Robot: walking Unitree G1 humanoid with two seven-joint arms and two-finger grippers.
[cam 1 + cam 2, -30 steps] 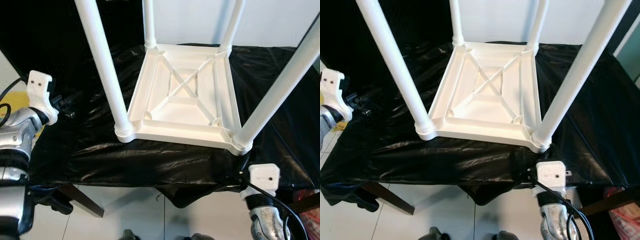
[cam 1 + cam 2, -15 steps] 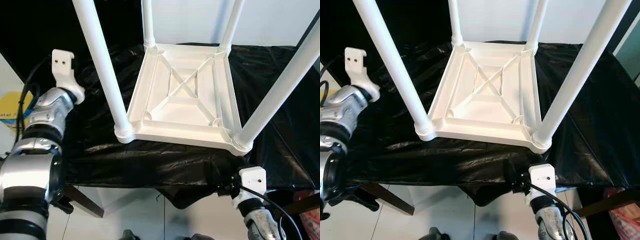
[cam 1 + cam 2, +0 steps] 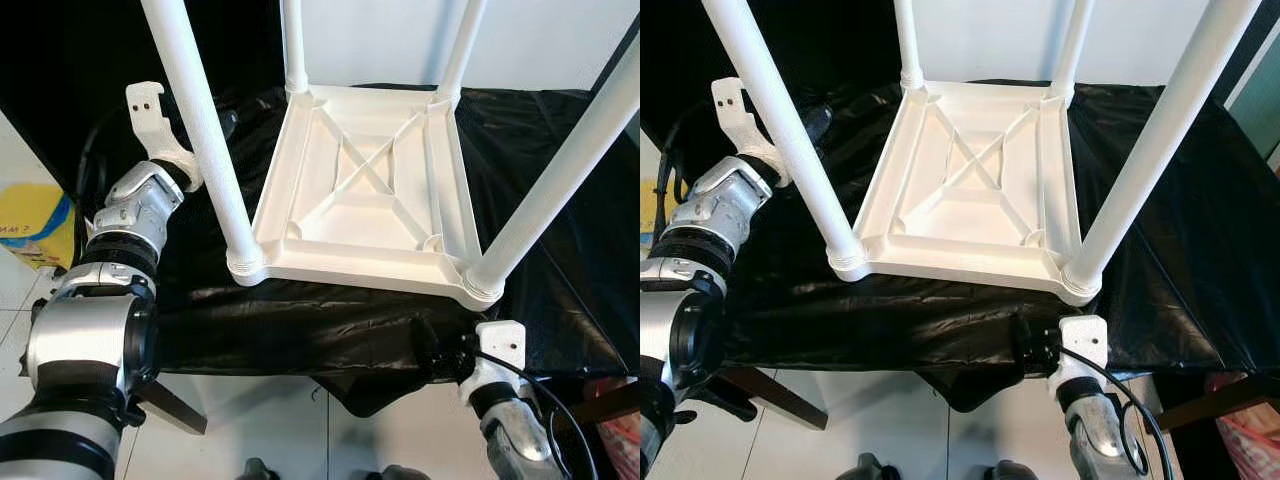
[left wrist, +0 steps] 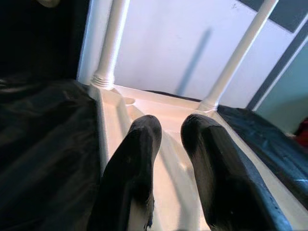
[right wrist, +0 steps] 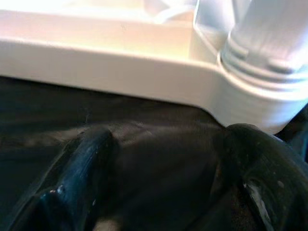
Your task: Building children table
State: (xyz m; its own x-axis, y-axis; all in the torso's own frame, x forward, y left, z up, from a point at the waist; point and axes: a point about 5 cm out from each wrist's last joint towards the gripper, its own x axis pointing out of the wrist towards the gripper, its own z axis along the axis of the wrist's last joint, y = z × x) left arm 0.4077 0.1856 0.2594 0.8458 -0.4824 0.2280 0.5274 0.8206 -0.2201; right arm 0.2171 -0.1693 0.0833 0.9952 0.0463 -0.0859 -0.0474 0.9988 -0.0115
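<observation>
Children table [image 3: 365,195] lies upside down on black-covered surface [image 3: 560,180], four white legs up, all seated in corner sockets. Left gripper [image 4: 168,130] is raised by near-left leg [image 3: 205,140], aimed across underside toward far legs, fingers [image 4: 137,163] slightly apart w/ nothing between. Right gripper [image 5: 163,159] is low at surface edge, just below near-right corner socket [image 5: 260,91], fingers wide apart, empty. Legs' long axis near vertical; left arm nearer its leg.
</observation>
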